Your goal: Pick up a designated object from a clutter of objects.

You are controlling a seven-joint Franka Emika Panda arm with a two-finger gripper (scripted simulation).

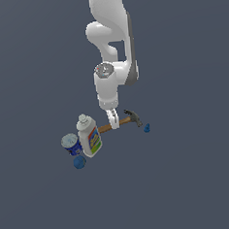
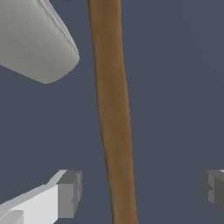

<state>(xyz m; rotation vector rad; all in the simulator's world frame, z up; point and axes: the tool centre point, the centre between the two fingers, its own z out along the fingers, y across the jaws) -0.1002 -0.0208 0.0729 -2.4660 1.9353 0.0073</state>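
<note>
The claw hammer (image 1: 123, 121) lies on the dark floor, its brown wooden handle running to the dark grey head (image 1: 134, 117) at the exterior view's right. In the wrist view the handle (image 2: 114, 113) runs between my two fingertips with clear gaps on both sides. My gripper (image 1: 114, 122) is open, lowered over the middle of the handle, its fingers straddling it. One grey pad (image 2: 70, 192) shows beside the handle, the other at the frame edge. The white bottle with colourful label (image 1: 89, 136) stands at the handle's end.
A blue can with pale top (image 1: 70, 143) and a small blue ball (image 1: 80, 162) sit beside the bottle at the exterior view's left. A tiny blue piece (image 1: 147, 128) lies just past the hammer head. The bottle's white body (image 2: 37, 41) shows close in the wrist view.
</note>
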